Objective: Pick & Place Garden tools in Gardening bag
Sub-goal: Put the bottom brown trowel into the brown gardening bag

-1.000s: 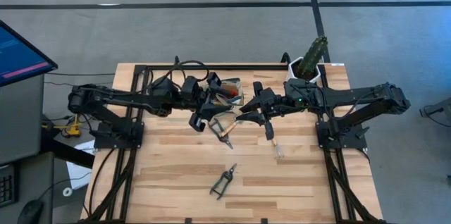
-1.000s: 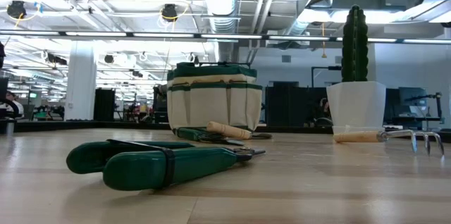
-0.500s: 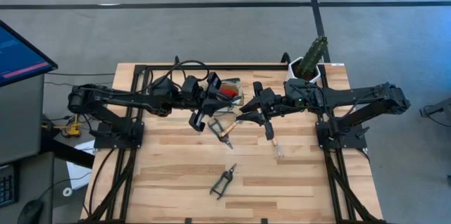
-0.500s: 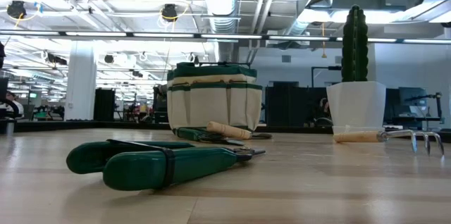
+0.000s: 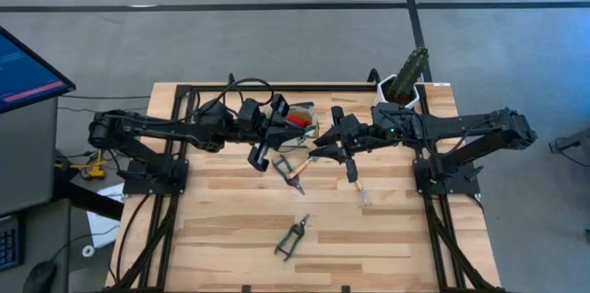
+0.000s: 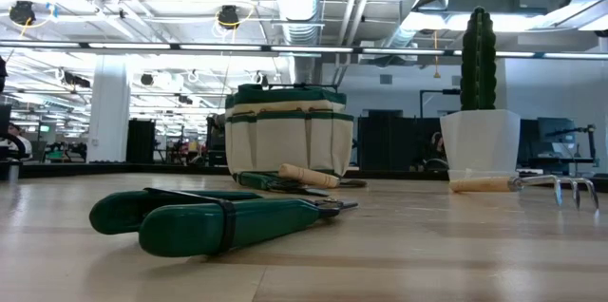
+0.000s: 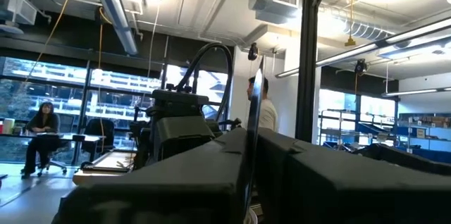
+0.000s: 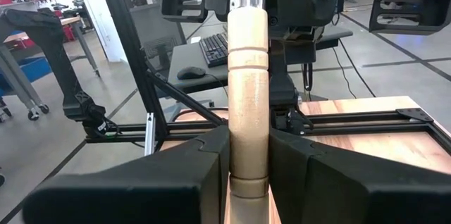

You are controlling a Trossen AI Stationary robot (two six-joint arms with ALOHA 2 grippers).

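Four tools lie on the table: two pruning shears (image 6: 214, 219), trowel (image 6: 306, 176), hand rake (image 6: 527, 183); one gardening bag (image 6: 288, 129) behind; left gripper (image 5: 274, 127) closed on the thin metal part of a tool; right gripper (image 8: 242, 171) pinching a wooden handle (image 8: 246, 76)

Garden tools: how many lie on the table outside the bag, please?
4: shears near the front, another pair of shears and a wooden-handled tool before the bag, a rake near the pot. More may hide inside.

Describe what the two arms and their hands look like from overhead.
Both arms are matte black, jointed links bolted to black frame rails on the table's sides. Loose black cables loop over the left arm; the right arm is tidier. The left hand and right hand are dark, blocky, two-fingered.
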